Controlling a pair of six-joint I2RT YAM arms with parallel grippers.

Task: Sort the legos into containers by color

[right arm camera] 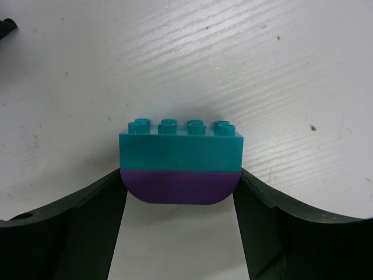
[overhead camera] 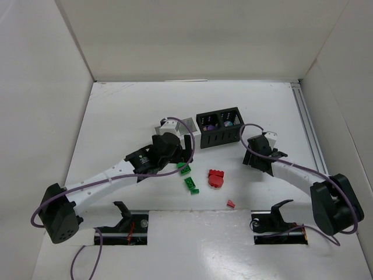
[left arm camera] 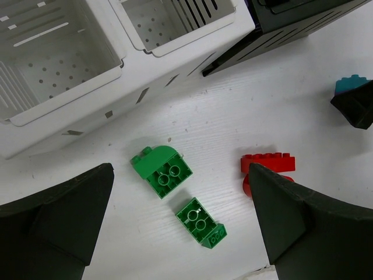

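white table (overhead camera: 128, 111) | frame centre: white bin (overhead camera: 185, 124) beside black bin (overhead camera: 220, 136) | below them: green brick (overhead camera: 185, 169), second green brick (overhead camera: 191, 185), red bricks (overhead camera: 216, 178) | lower centre: small red piece (overhead camera: 231, 203), apart

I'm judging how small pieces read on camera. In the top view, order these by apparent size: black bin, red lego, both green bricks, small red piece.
1. black bin
2. red lego
3. upper green brick and lower green brick: too alike to rank
4. small red piece
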